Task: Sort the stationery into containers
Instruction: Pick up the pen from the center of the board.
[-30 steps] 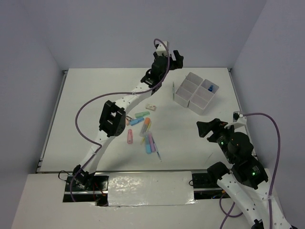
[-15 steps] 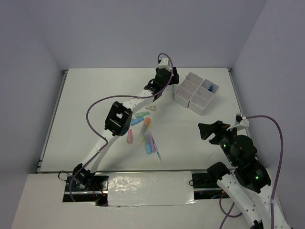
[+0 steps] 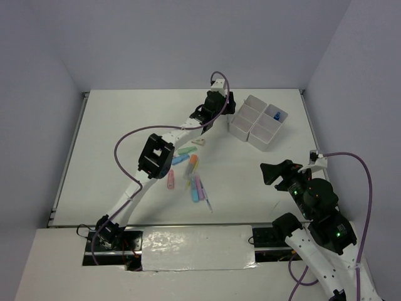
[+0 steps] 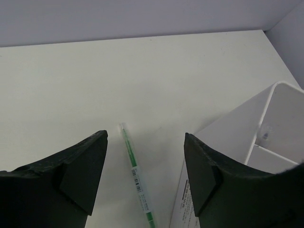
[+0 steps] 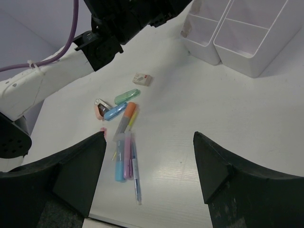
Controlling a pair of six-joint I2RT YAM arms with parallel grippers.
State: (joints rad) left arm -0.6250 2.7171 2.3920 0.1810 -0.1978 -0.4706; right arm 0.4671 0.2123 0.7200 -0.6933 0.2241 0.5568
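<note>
Left of centre in the overhead view, the loose stationery [image 3: 188, 168] lies clustered on the white bench [image 3: 125, 138]: a green marker [image 5: 127, 96], a blue marker [image 5: 114, 112] and an orange marker [image 5: 128, 114], and lower in the frame a pink marker [image 5: 127, 160] beside a thin pen [image 5: 137, 178]. A small eraser [image 5: 142, 79] sits apart, just above the cluster. Right of these, at upper centre, the left claw [image 4: 145, 137] hangs released, its jaws spread either side of a green pen [image 4: 135, 173] that lies flat on the bench and touches neither finger. Just right of that pen stands the white six-compartment tray [image 3: 246, 136]; a small blue item [image 3: 276, 115] rests in its compartment farthest right. At lower right, well apart from the tray, the right claw [image 5: 148, 137] hovers with jaws spread wide, grasping nothing.
</note>
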